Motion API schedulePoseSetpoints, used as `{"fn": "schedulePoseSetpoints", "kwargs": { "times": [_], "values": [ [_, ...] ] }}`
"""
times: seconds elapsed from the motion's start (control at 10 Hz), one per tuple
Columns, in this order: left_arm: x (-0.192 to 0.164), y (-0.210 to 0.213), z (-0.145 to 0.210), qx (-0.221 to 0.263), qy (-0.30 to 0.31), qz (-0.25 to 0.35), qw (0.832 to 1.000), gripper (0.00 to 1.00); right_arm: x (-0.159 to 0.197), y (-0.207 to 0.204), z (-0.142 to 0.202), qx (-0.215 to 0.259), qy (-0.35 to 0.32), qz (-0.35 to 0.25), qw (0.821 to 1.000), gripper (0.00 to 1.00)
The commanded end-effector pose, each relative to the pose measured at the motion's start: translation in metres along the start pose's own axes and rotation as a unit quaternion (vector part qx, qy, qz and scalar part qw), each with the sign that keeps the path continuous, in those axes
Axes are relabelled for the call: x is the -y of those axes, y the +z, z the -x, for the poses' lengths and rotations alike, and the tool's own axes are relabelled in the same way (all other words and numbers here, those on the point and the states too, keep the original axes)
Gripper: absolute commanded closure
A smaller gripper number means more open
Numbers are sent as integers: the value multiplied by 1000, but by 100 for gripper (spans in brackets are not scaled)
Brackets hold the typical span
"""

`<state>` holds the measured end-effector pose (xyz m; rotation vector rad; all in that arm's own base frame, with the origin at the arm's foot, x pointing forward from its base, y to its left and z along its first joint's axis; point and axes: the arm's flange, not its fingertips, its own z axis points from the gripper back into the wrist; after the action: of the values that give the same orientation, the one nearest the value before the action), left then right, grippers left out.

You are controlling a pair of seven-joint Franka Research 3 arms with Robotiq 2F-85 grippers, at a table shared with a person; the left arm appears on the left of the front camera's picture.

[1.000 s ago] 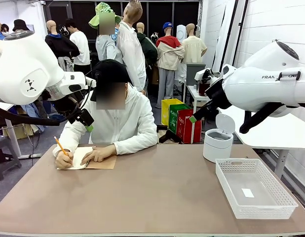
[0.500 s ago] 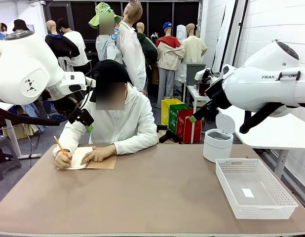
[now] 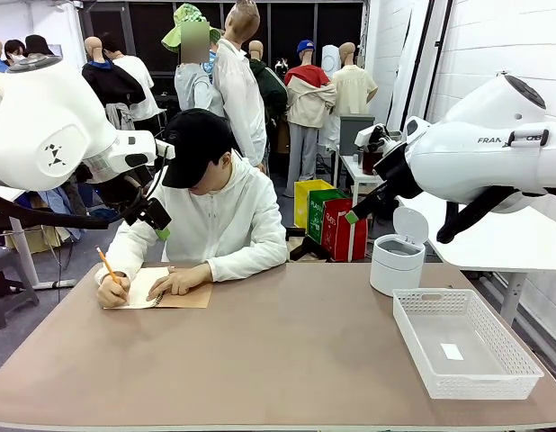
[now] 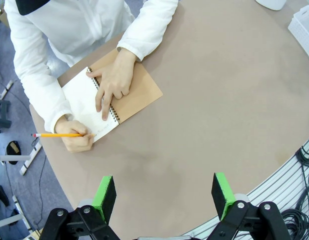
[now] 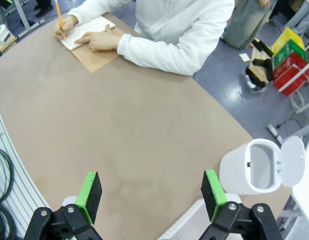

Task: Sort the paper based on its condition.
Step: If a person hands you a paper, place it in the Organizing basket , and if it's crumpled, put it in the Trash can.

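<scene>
Pencil hand (image 3: 112, 291) slightly leftward on brown table (image 3: 278, 360)

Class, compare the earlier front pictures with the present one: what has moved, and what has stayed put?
The person's writing hand and pencil edged slightly left across the notebook page. Nothing was taken hold of or let go. The left gripper and right gripper stay raised, jaws open; notebook, basket and bin unmoved.
</scene>
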<state>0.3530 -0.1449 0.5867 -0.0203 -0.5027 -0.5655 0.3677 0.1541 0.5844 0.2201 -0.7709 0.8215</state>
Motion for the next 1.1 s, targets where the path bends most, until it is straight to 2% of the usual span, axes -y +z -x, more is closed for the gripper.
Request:
{"fn": "schedulePoseSetpoints", "kwargs": {
  "times": [0.0,1.0],
  "values": [
    [-1,0,0,3,1,0,1000,0,1,1,0,-5,4,1,1000,0],
    [-1,0,0,3,1,0,1000,0,1,1,0,-5,4,1,1000,0]
  ]
}}
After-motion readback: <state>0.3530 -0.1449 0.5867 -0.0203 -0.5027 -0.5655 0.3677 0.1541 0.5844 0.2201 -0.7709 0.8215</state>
